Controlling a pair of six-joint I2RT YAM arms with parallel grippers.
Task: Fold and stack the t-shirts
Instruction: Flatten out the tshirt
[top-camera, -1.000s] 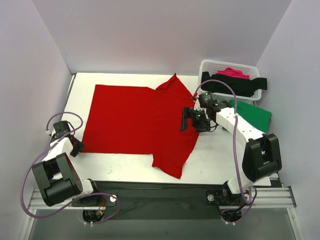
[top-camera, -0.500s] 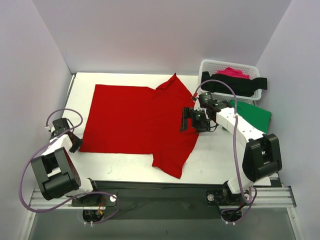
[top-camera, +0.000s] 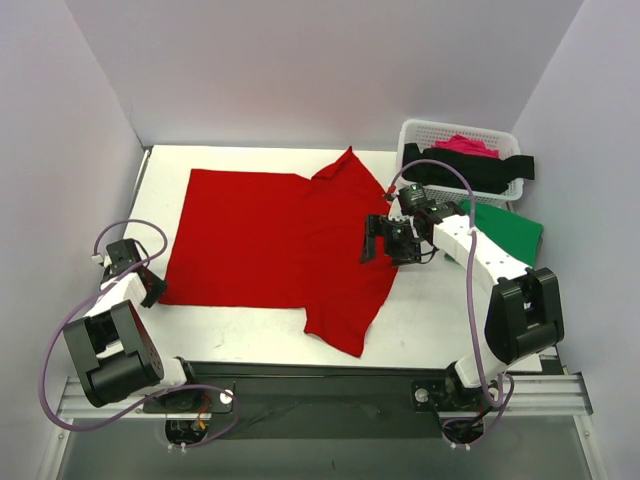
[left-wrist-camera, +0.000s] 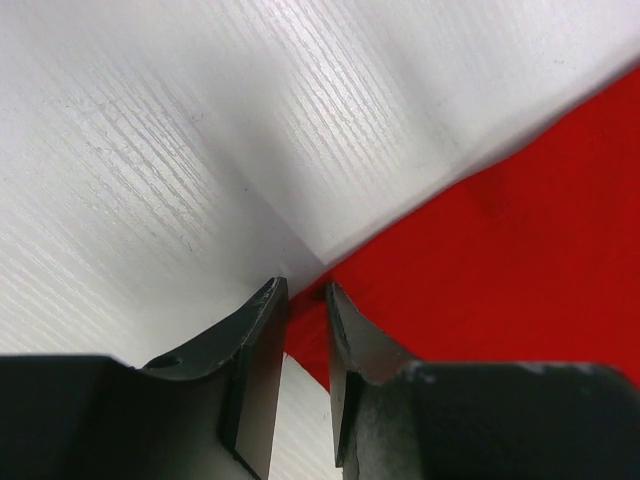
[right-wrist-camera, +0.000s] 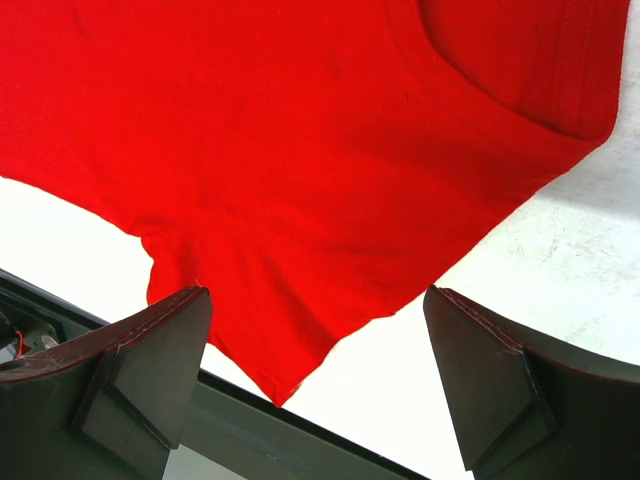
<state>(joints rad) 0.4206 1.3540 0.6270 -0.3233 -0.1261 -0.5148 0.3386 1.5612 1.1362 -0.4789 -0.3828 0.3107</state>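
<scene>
A large bright red cotton t-shirt (top-camera: 270, 240) lies spread flat across the middle of the white wood-grain worktop (top-camera: 440, 305). Its plain hem side faces the left edge, and one sleeve points toward the near edge.

The left gripper (left-wrist-camera: 302, 292) is low at the shirt's near-left corner, close to the worktop's left edge. Its two dark fingers (left-wrist-camera: 255, 370) stand almost together with only a thin slit between them. The tip of the red corner sits right at that slit. Whether the cloth is actually pinched cannot be told.

The right gripper (top-camera: 378, 241) hangs over the shirt's right side with its jaws spread wide. In its wrist view the fingers frame the sleeve, with the ribbed collar beyond, and they touch and carry nothing.

At the far-right corner stands a white plastic lattice basket (top-camera: 415, 135). A black t-shirt (top-camera: 470, 172) is draped over its near rim and a pink t-shirt (top-camera: 465, 145) lies inside. A folded green t-shirt (top-camera: 510, 232) lies on the worktop just in front of the basket, by the right edge.
</scene>
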